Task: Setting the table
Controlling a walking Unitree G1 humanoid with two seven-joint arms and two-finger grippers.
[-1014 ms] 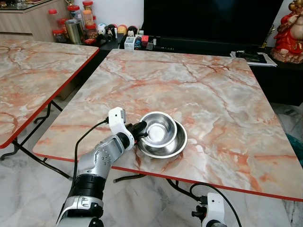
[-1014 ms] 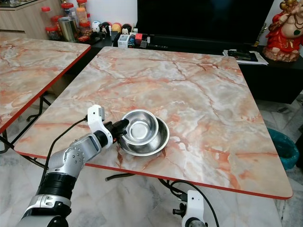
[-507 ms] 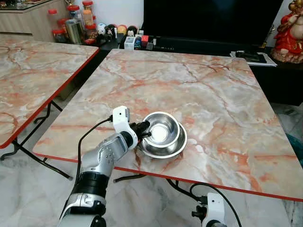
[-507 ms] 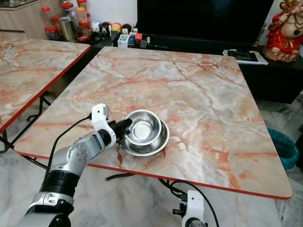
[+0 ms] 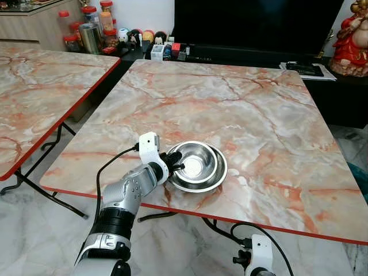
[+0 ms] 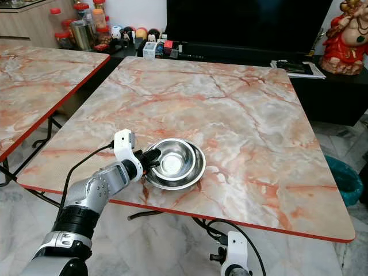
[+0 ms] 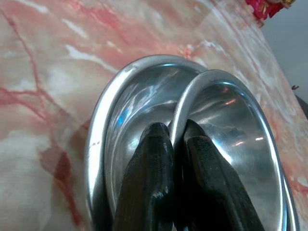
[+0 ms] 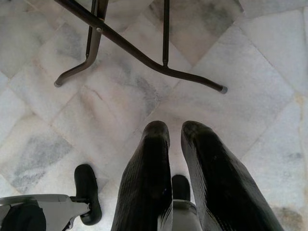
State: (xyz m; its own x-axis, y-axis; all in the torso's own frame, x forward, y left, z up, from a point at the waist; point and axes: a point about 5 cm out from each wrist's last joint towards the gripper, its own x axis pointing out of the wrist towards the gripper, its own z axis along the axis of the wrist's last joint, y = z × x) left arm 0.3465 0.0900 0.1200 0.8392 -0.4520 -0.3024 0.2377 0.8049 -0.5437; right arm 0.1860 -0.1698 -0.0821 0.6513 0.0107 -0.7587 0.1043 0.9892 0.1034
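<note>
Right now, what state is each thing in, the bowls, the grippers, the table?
Inner bowl: upright, tilted, nested in the larger one, rim pinched by the left gripper.
Outer bowl: upright, resting flat on the table near its front edge.
Left gripper: shut on the inner bowl's rim, one finger inside, one outside.
Right gripper: hanging idle over the floor, fingers nearly together, holding nothing.
Table: standing, bare apart from the bowls.

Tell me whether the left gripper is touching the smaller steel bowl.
Touching. The left wrist view shows the left gripper with its black fingers pinching the smaller steel bowl rim.
</note>
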